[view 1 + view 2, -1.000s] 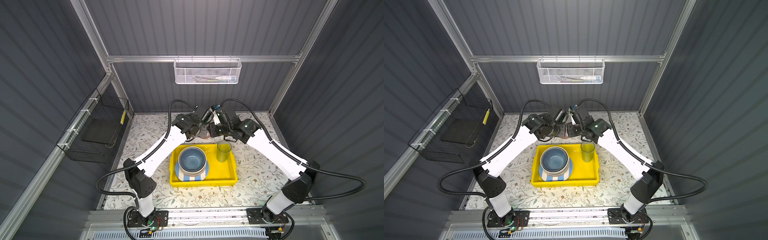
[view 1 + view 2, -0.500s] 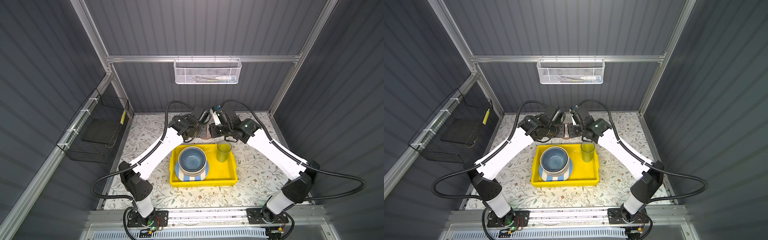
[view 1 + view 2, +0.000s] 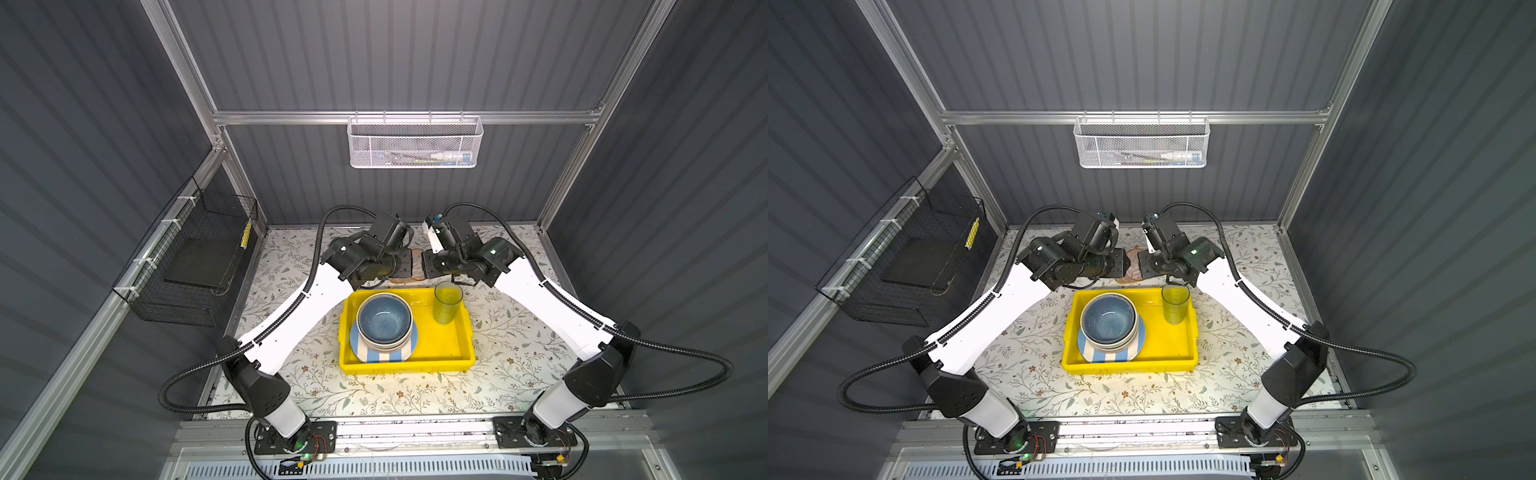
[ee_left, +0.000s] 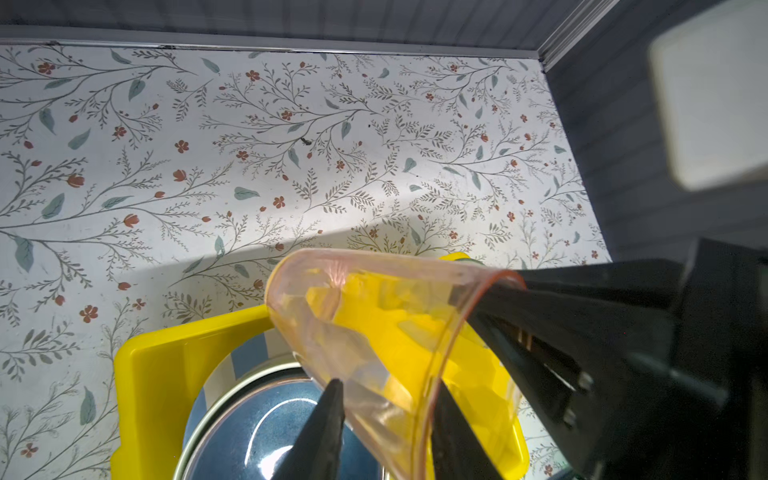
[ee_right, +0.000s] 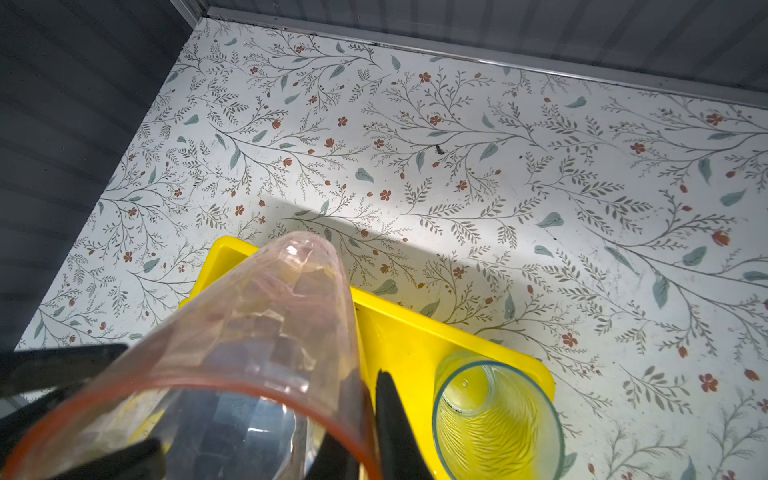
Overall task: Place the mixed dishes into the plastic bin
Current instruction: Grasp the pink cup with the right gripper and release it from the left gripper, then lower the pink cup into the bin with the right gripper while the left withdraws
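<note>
the left gripper straddles a pink tumbler held sideways in the air near the far wall of the yellow bin; whether it presses cannot be told. the right gripper is clamped on its rim. in the bin, a blue bowl tops a stack on a striped plate; right of it stands a green tumbler.

L arm: stretched from near-left base to far ctr.
R arm: mirrored, from near-right base.
Wrists: roughly level, facing each other, close together.
L gripper: fingers apart, astride pink tumbler wall.
R gripper: pinched on its rim.
</note>
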